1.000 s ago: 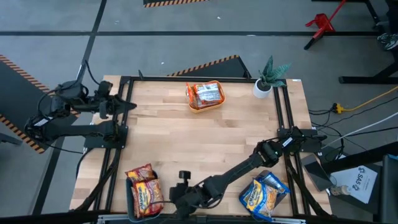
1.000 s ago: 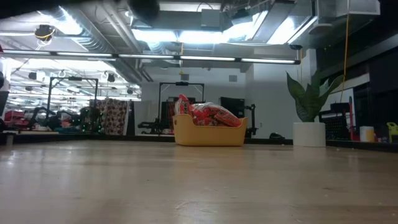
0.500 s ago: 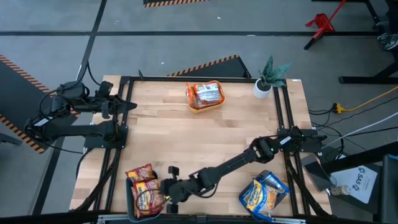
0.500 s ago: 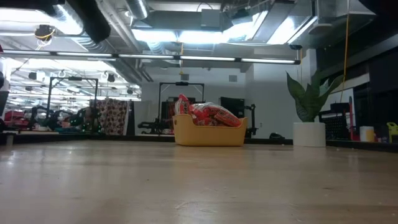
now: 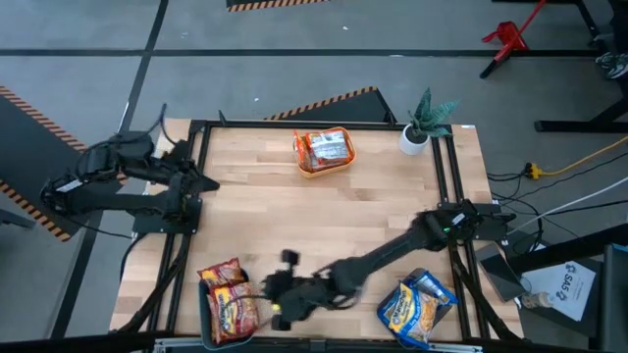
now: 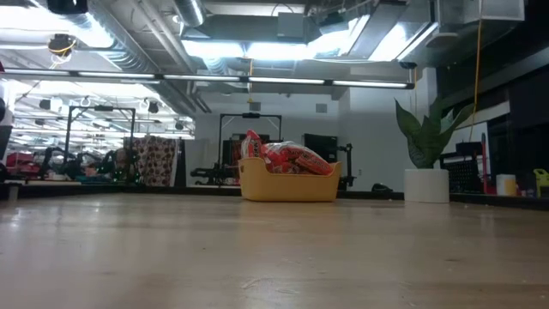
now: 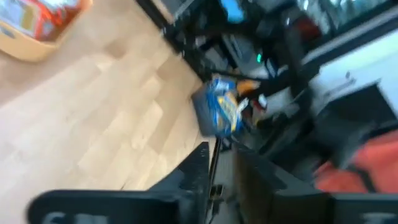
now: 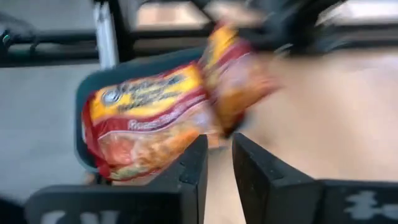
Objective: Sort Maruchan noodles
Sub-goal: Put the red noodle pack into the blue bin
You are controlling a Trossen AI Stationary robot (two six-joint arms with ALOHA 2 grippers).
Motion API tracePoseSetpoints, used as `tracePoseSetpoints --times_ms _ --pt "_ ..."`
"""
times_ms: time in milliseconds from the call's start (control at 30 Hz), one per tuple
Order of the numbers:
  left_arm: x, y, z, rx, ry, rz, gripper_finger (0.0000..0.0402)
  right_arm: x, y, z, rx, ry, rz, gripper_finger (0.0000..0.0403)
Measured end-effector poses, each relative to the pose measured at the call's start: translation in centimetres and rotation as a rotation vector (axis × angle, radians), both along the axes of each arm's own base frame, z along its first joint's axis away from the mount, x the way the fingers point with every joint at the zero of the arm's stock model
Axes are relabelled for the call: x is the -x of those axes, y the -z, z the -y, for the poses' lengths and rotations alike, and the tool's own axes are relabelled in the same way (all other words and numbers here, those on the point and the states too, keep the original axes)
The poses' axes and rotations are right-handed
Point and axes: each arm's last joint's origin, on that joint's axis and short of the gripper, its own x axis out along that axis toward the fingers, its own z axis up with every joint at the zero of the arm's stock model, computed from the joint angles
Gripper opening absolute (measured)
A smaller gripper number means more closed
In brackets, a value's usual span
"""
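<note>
Orange-yellow noodle packets (image 5: 228,294) lie in the teal bin (image 5: 203,316) at the table's near-left corner. In the right wrist view they (image 8: 146,118) fill the bin (image 8: 93,93), and one blurred packet (image 8: 239,74) lies toward the rim on the table side. My right gripper (image 5: 270,294) hovers just right of that bin, fingers shut (image 8: 219,143) and empty. Red-silver packets (image 5: 324,147) sit in the yellow bin (image 6: 287,187) at the far edge. Blue-yellow packets (image 5: 417,306) fill the grey bin at the near right. My left gripper (image 5: 208,182) waits at the left edge, shut (image 7: 221,152).
A potted plant (image 5: 422,123) stands at the far-right corner. Black frame rails run along the table's left and right edges. Bare wood (image 5: 324,221) stretches across the middle between the three bins.
My right gripper swung left toward the teal bin, then drew back a little to the right and away from it. My left gripper moved down from the left rail toward the table's near edge and slightly inward.
</note>
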Motion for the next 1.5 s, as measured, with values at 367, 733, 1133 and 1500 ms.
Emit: tracePoseSetpoints --times_ms 367,733,1133,1500 --pt "-9.1 0.6 3.9 -0.146 0.288 -0.171 0.0001 13.7 -17.5 2.5 0.125 0.406 0.306 0.0062" --pt "-9.8 7.0 18.9 -0.277 0.508 -0.450 0.0000 15.3 -18.0 2.5 0.175 0.442 0.307 0.0062" --pt "-9.2 14.5 25.4 -0.403 0.472 -0.638 0.0000 15.4 -18.4 3.2 0.146 0.453 0.311 0.0062" --pt "-6.0 13.7 27.2 -0.191 0.443 -0.787 0.0000 14.7 -17.4 2.5 0.133 0.419 0.281 0.0062"
